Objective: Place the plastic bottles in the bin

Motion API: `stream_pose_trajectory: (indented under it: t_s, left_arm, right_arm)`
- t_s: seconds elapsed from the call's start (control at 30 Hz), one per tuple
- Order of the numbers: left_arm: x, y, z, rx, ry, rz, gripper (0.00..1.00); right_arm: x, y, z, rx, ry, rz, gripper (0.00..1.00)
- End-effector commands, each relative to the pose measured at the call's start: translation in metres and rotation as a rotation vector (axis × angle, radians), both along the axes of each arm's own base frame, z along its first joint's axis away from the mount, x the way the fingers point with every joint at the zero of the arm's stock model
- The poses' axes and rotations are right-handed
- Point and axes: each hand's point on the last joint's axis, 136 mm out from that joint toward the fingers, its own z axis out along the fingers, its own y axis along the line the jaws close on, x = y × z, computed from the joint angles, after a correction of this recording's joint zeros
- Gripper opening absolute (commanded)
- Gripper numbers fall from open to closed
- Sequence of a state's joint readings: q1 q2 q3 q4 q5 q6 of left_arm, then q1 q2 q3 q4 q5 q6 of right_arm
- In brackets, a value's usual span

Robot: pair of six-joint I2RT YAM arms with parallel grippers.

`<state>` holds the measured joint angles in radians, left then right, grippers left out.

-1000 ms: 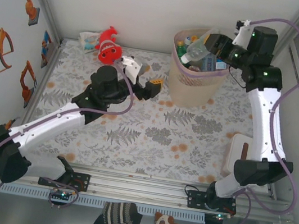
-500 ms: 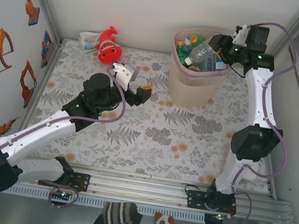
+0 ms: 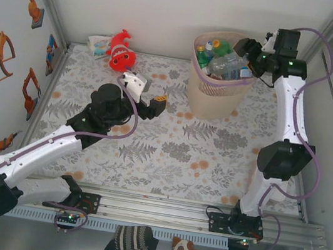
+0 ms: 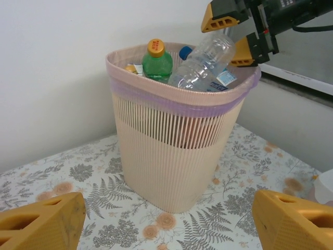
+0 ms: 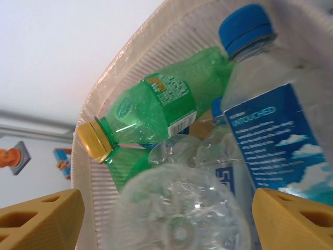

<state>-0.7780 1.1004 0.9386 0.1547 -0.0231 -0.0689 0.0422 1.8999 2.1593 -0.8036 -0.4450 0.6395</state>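
Many plastic bottles (image 3: 226,65) heaped in the bin (image 3: 211,103). I read right gripper (image 3: 249,51) spread apart over its rim, left gripper (image 3: 148,93) spread apart nearby.

Light: we find all three views bright and even, with diffuse light from above.
Shadows: we note only faint, soft ones on the table (image 3: 168,157) under the left arm (image 3: 56,139).
Glare: we record small highlights on the clear bottle (image 5: 179,219) and the green bottle (image 5: 151,109).
Focus: the clear bottle's base and the right gripper's fingertips (image 5: 41,219) are blurred. The left gripper's fingertips (image 4: 41,221) are also soft, while the bin (image 4: 171,146) is sharp.
Distortion: in the top view we see the walls lean outward toward the edges.
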Motion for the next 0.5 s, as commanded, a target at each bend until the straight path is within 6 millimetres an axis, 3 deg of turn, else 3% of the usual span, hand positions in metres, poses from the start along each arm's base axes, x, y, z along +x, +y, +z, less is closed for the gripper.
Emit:
stream_pose_trajectory:
  t_s: [0.0,0.13,0.2,0.3,0.47]
  left_arm:
    - [-0.001,0.008,0.003,0.009,-0.024,0.019,0.83]
    - [0.0,0.008,0.002,0.011,-0.022,0.021,0.83]
    - [-0.001,0.008,0.002,0.01,-0.02,0.021,0.83]
    - [-0.001,0.008,0.001,0.009,-0.016,0.021,0.83]
    - [-0.001,0.008,-0.001,0.01,-0.009,0.024,0.83]
  right_arm:
    - [-0.014,-0.018,0.037,-0.087,-0.092,-0.058,0.8]
    - [-0.016,-0.014,0.053,-0.077,-0.155,-0.038,0.71]
    - [-0.015,-0.01,0.052,-0.07,-0.157,-0.013,0.61]
    - [-0.013,0.003,0.04,-0.041,-0.127,0.045,0.47]
    - [-0.011,0.034,0.013,-0.004,-0.058,0.148,0.32]
